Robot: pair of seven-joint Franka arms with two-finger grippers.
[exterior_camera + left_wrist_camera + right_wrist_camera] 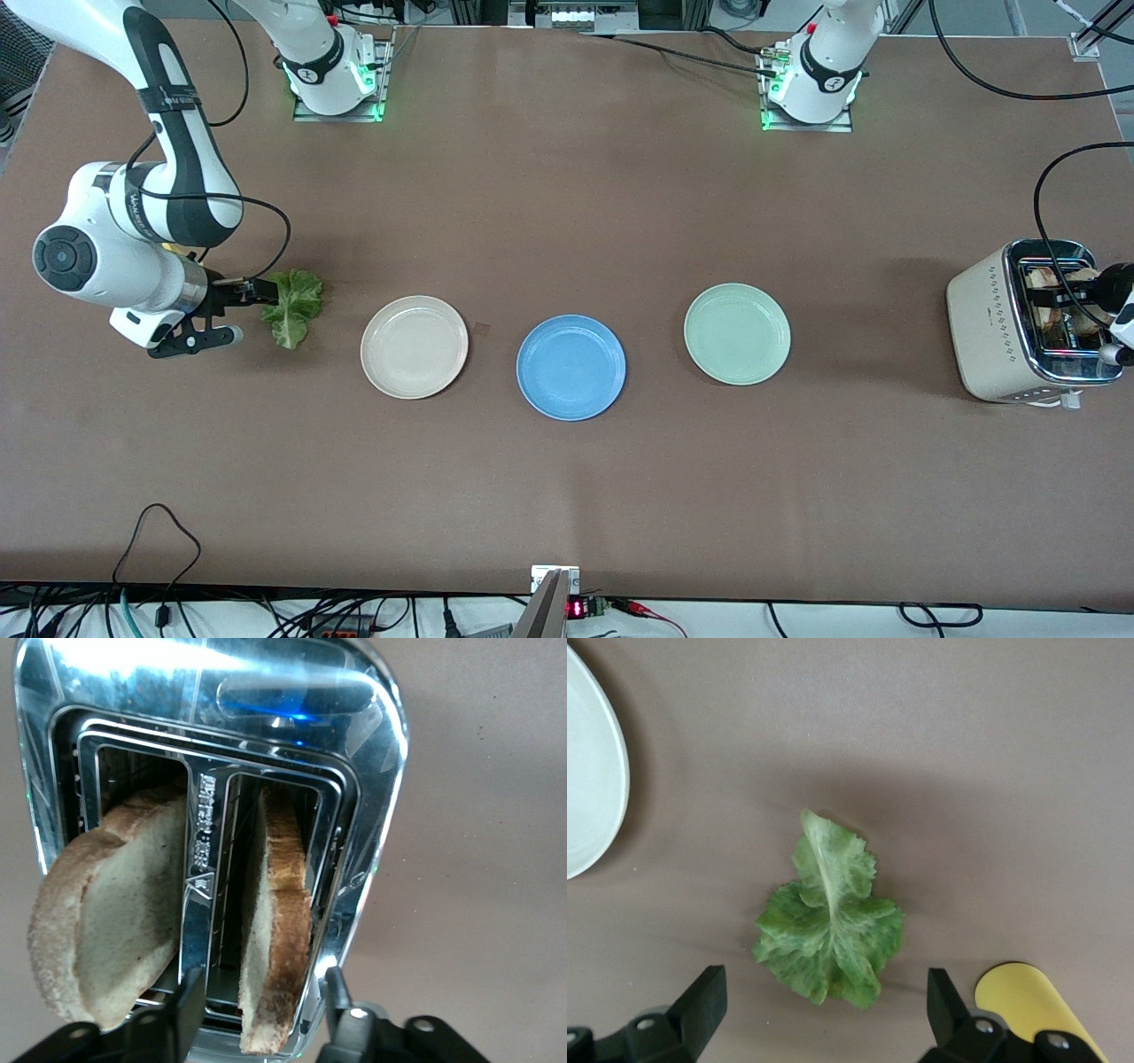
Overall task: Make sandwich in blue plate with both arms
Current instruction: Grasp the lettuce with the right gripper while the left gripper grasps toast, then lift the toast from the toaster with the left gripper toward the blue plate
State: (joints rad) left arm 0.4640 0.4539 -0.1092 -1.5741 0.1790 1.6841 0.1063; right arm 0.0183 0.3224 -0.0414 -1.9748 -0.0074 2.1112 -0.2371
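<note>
Fingers of the right gripper (824, 1010) were spread wide over the lettuce leaf (294, 307) at the frame's left; those of the left gripper (259, 1010) stood apart around one bread slice (276, 930) in the toaster (992, 328) at the right edge. Step judged: fetching ingredients. Next: close on bread, lift straight up. Leaf's long axis ran up-down in frame. Blue plate (571, 367) sat bare at centre, between two other plates.
</note>
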